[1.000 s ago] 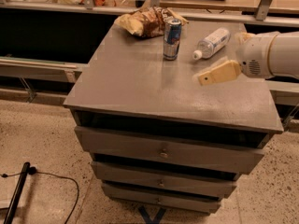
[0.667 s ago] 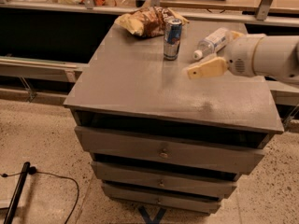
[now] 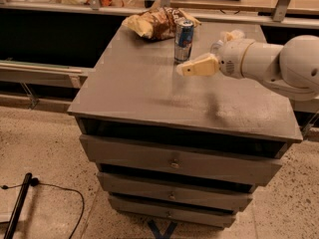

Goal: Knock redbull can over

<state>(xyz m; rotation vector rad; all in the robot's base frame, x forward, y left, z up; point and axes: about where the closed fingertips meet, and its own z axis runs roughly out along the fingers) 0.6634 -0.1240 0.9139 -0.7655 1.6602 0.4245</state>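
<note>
The redbull can (image 3: pixel 183 40), slim, blue and silver with a silver top, stands upright on the grey drawer cabinet top (image 3: pixel 149 83), toward the back middle. My gripper (image 3: pixel 185 68) comes in from the right on a white arm. Its cream fingertips hover in front of the can, very close to it. I cannot tell whether they touch the can.
A brown-and-yellow snack bag (image 3: pixel 154 21) lies behind and left of the can. A clear plastic bottle (image 3: pixel 227 38) lies behind my arm, mostly hidden. A counter rail (image 3: pixel 60 68) runs along the left. A black cable (image 3: pixel 55 190) lies on the floor.
My gripper has moved left across the cabinet top, from right of the can to just in front of it. The can still stands upright.
</note>
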